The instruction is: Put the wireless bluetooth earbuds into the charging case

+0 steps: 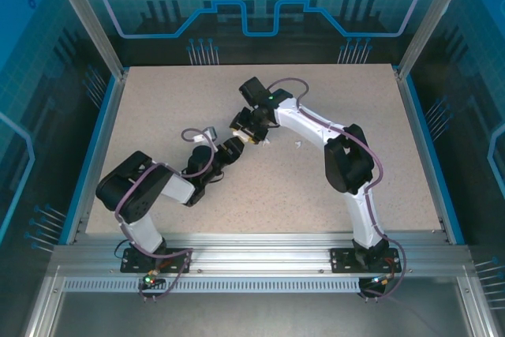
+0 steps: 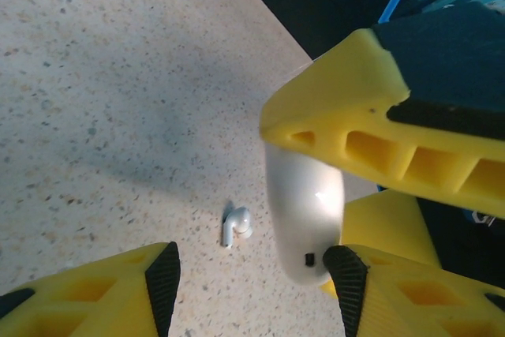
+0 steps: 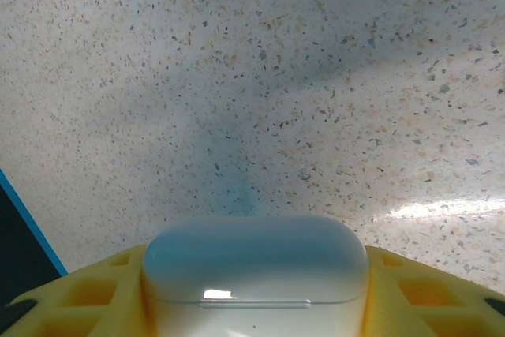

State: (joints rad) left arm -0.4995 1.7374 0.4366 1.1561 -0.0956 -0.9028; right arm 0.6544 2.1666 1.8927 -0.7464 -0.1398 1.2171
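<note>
- The right gripper (image 3: 256, 272) was seen clenched on the charging case (image 3: 254, 254). The white, pebble-like shell was pinched between its two yellow fingers (image 3: 95, 293), one on each flank.
- A thin seam was made out across the shell in the right wrist view, and the lid appeared to be closed.
- The case was held above the table.
- The left gripper (image 2: 256, 274) was found released, its jaws set apart and nothing clasped between them.
- In the left wrist view, one black pad (image 2: 346, 282) was placed just beside the lower end of the case. The other pad stood well apart from the case, with bare table between them.
- A small dark mark was noted near that lower end of the case.
- One white earbud (image 2: 235, 226) was seen lying on the table, outside the case and just beside it in the left wrist view. It was touched by neither gripper.
- From the top external view, the two grippers were seen brought close together near the middle of the table, tip towards tip.
- In that view the earbud was located on the open surface a little to the right of them, near the right arm's forearm.
- The table was seen to be a speckled beige surface, and both arms were mounted at its near edge.
</note>
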